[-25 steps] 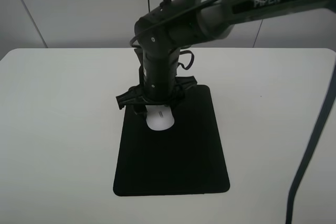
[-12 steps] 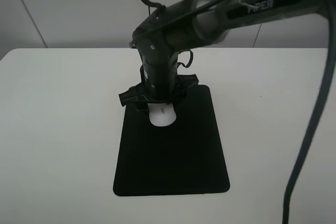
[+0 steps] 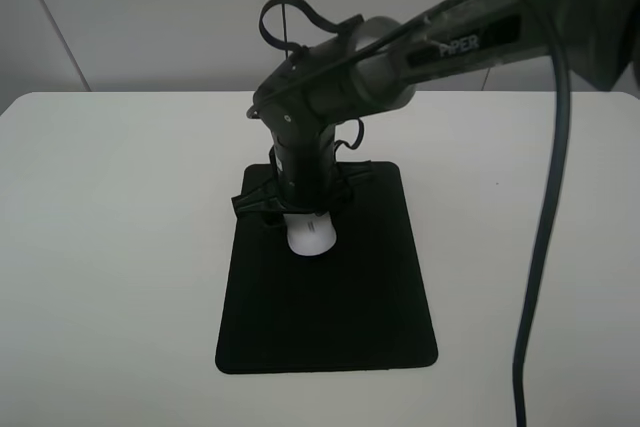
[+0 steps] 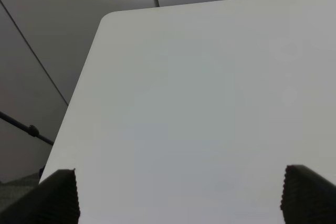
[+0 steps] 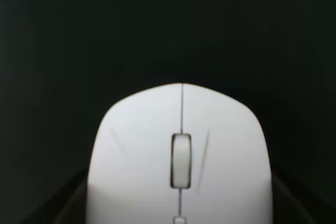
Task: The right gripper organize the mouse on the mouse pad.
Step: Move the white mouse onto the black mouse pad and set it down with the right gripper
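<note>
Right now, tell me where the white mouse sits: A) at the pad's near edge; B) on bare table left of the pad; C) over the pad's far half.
C: the mouse is just over the mouse pad, in the half farther from the high camera.

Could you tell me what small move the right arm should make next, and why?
Probably lower the mouse the last bit onto the mouse pad and open the gripper: the right tool seems closed around it, and it is already just over the pad.

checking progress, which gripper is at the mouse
The right gripper: its jaws grip the mouse just over the mouse pad. The left gripper hangs open over the white table.
</note>
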`<state>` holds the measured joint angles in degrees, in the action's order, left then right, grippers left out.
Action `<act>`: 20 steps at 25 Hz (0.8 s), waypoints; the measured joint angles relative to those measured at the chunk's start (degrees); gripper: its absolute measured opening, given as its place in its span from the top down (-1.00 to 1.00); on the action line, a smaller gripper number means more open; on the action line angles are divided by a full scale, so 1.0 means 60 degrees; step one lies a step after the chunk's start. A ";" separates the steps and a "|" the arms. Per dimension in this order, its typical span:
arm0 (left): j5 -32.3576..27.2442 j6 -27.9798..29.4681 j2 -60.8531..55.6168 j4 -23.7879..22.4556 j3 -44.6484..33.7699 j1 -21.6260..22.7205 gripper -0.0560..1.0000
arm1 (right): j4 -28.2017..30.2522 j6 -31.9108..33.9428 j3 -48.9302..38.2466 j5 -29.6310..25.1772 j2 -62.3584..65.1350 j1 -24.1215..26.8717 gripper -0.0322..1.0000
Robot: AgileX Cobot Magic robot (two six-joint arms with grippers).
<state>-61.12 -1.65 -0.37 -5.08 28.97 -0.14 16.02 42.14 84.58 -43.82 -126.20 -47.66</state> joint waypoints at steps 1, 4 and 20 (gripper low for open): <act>0.0000 0.0000 0.0000 0.0000 0.0000 0.0000 -0.60 | 0.0000 0.0021 0.0000 0.0062 0.0000 0.0000 -0.23; 0.0000 0.0000 0.0000 0.0000 0.0000 0.0000 -0.60 | 0.0000 0.0185 0.0000 0.0125 -0.0026 0.0000 -0.23; 0.0000 0.0000 0.0000 0.0000 0.0000 0.0000 -0.60 | -0.0012 0.0273 0.0000 0.0088 -0.0350 0.0085 -0.23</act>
<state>-61.12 -1.65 -0.37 -5.08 28.97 -0.14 15.95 43.77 84.58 -43.29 -128.30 -47.15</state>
